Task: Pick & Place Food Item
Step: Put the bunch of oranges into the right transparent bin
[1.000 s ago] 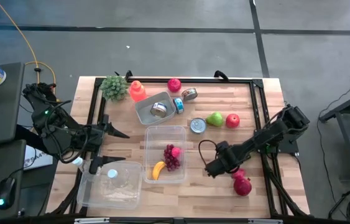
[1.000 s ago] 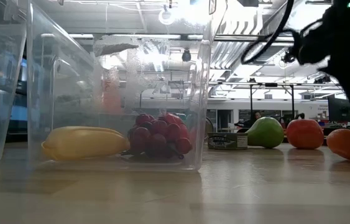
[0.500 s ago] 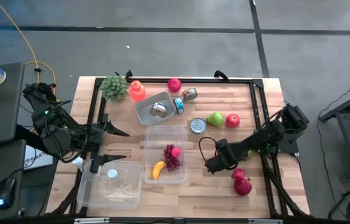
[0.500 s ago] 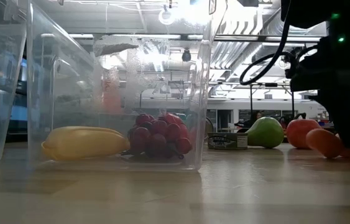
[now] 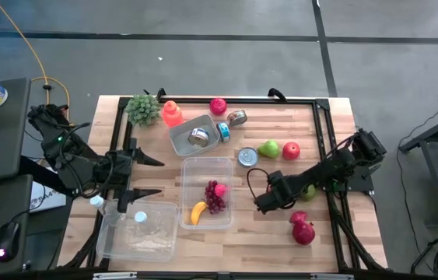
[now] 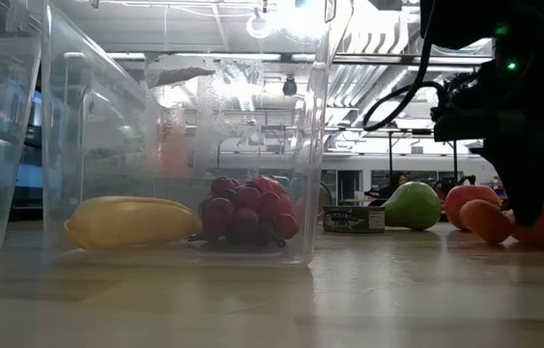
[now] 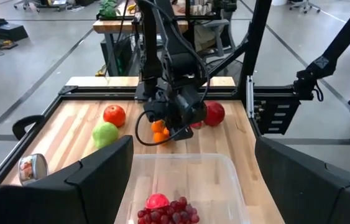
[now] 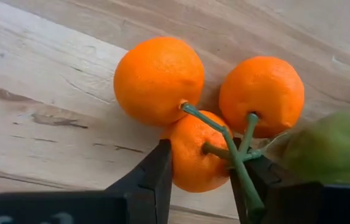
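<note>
A cluster of three oranges (image 8: 193, 155) on a green stem lies on the wood to the right of the clear container (image 5: 207, 193), which holds a banana (image 5: 197, 212) and red grapes (image 5: 215, 197). My right gripper (image 5: 261, 201) is shut on the cluster, which also shows in the left wrist view (image 7: 159, 130) and the low view (image 6: 489, 220). The gripper itself hides the oranges in the high view. My left gripper (image 5: 141, 177) is open and waits at the table's left side, pointing toward the container. My right gripper pinches the middle orange of the cluster (image 8: 190, 163) between its two fingers (image 8: 159, 171), beside the green stem (image 8: 224, 146). The fingers point almost straight down. The other two oranges stick out past the fingertips, low over the wood; whether they rest on it I cannot tell.
A pomegranate (image 5: 303, 229) lies near the right gripper on its near side. A green pear (image 5: 268, 148), a red fruit (image 5: 290, 151) and a can (image 5: 247, 157) sit beyond it. A grey tray (image 5: 195, 136) stands farther back. Another clear tub (image 5: 137, 229) is at the near-left.
My right gripper has come down a little and closed on the orange cluster. In the low view the oranges have shifted left with it.
</note>
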Available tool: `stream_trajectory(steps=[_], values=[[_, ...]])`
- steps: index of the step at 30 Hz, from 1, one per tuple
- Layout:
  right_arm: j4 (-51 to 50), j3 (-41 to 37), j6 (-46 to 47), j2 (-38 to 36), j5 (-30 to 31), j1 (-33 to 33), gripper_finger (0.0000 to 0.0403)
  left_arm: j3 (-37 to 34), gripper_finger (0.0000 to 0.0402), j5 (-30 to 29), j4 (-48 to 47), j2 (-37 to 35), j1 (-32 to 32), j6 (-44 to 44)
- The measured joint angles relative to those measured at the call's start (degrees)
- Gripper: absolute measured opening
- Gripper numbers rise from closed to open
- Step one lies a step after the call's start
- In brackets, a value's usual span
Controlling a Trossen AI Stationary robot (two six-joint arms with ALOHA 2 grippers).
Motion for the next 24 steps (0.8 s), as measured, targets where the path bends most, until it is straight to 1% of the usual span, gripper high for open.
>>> stream_trajectory(steps=[3, 5, 8, 12, 14, 17, 19, 21, 23, 24], values=[[0.5, 2.0, -0.1, 0.0, -0.9, 0.0, 0.0104, 0.0, 0.0327, 0.0, 0.1, 0.0, 0.0, 0.0], [1.9, 4.6, -1.7, -0.7, 1.6, 0.2, 0.0104, 0.0, 0.0327, 0.0, 0.2, 0.0, 0.0, 0.0], [2.2, 10.6, -4.7, -1.9, 9.1, 0.1, 0.0104, 0.0, 0.0327, 0.0, 0.5, 0.0, 0.0, 0.0], [-2.9, 21.5, -7.9, -2.7, 17.8, -1.2, 0.0104, 0.0, 0.0327, 0.0, 1.0, 0.0, 0.0, 0.1], [-4.4, 27.2, -12.2, -2.6, 21.6, -1.9, 0.0104, 0.0, 0.0327, 0.1, 1.5, 0.0, 0.0, 0.7], [0.3, 32.5, -21.0, -2.8, 26.2, -3.3, 0.0104, 0.0, 0.0327, 0.2, 2.1, 0.0, 0.0, 1.0], [5.5, 33.2, -26.4, -2.7, 27.4, -4.6, 0.0104, 0.0, 0.0327, 0.2, 2.2, 0.0, 0.0, 1.0], [10.8, 33.1, -31.0, -2.5, 26.7, -5.9, 0.0104, 0.0, 0.0327, 0.2, 2.2, 0.1, 0.0, 1.0], [16.0, 33.2, -35.0, -1.4, 24.9, -7.2, 0.0104, 0.0, 0.0327, 0.4, 2.2, 0.1, 0.0, 0.9], [18.5, 33.2, -36.8, -0.6, 23.0, -7.9, 0.0104, 0.0, 0.0327, 1.0, 2.2, 0.2, 0.0, 0.9]])
